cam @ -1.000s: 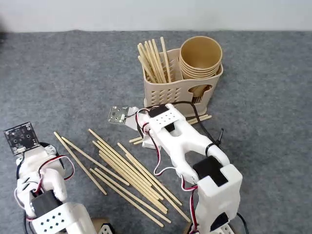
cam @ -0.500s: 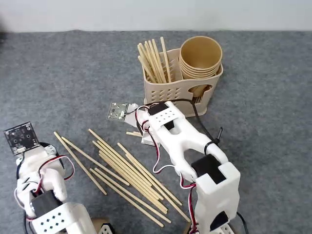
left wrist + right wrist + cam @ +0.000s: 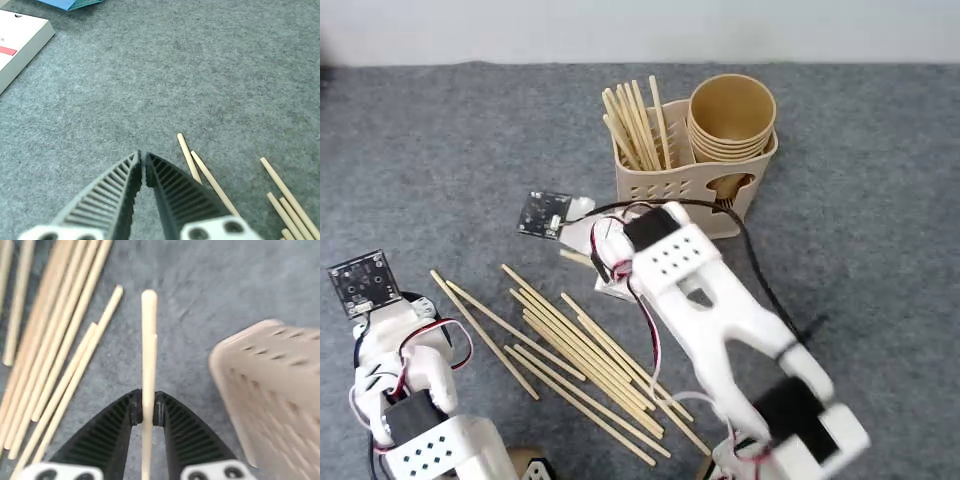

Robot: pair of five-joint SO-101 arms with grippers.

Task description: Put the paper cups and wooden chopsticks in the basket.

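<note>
Since a second ago the right arm (image 3: pixel 720 320) has risen and swung its wrist toward the left arm's side, and the short sticks that lay on the mat just in front of the basket are gone from there, so I judge the pick is made and the carry to the basket comes next. Nearest, the left arm (image 3: pixel 405 385) sits folded at the table's near edge. Its wrist view shows the left gripper (image 3: pixel 143 156) with jaws pressed together on nothing, hanging over bare grey mat (image 3: pixel 210 75) beside two chopstick ends (image 3: pixel 192 162), with a white box (image 3: pixel 20 35) farther off. Next out, the loose chopsticks (image 3: pixel 580 360) lie fanned on the mat, still to be collected. Above them the high view hides the right arm's grasp under the arm and shows just a stick tip (image 3: pixel 573 257). The right wrist view shows it plainly: the right gripper (image 3: pixel 147 397) pinches a chopstick (image 3: pixel 149 335) (perhaps two stacked, I cannot tell), its free end pointing away, with the basket's wall just beside it. Farthest, the basket (image 3: pixel 670 190) holds upright chopsticks (image 3: pixel 638 125) in one compartment and nested paper cups (image 3: pixel 732 115) in the other.
</note>
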